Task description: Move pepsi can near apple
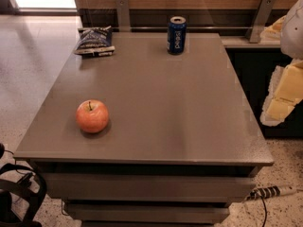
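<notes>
The pepsi can (176, 35) stands upright at the far edge of the grey table (189, 126), right of its middle. The apple (92, 116) sits near the table's front left corner, stem up. The two are far apart, on a diagonal across the tabletop. My gripper (284, 91), white and yellow, hangs at the right edge of the view, beyond the table's right side. It is well to the right of the can and nearer than it, and it holds nothing that I can see.
A dark blue-and-white snack bag (94, 41) lies at the table's far left corner. A wooden wall with metal brackets (122, 13) runs behind the table. A power strip (272, 192) and cable lie on the floor at the front right. Black straps (19, 193) are at the bottom left.
</notes>
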{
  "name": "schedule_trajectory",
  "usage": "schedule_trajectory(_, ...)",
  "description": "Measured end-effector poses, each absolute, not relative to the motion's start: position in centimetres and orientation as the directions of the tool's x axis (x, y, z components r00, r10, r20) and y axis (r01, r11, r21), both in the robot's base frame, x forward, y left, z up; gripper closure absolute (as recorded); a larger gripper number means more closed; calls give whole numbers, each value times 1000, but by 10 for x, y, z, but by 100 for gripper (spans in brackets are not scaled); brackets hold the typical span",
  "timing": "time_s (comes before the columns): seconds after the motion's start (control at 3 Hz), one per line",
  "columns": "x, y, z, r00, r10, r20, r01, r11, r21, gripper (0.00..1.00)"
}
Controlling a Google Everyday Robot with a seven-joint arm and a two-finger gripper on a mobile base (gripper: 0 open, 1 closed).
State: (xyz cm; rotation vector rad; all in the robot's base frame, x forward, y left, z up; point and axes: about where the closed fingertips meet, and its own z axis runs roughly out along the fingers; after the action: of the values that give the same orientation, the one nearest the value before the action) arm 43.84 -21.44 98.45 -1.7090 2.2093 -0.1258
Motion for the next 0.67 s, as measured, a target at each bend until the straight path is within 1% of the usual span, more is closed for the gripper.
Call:
schedule_trajectory(0.33, 439, -215, 986, -216, -952, -217, -920, 273, -280, 0)
schedule_trajectory(0.67, 462, -229, 994, -256, -924, -285, -886, 342, -314, 0)
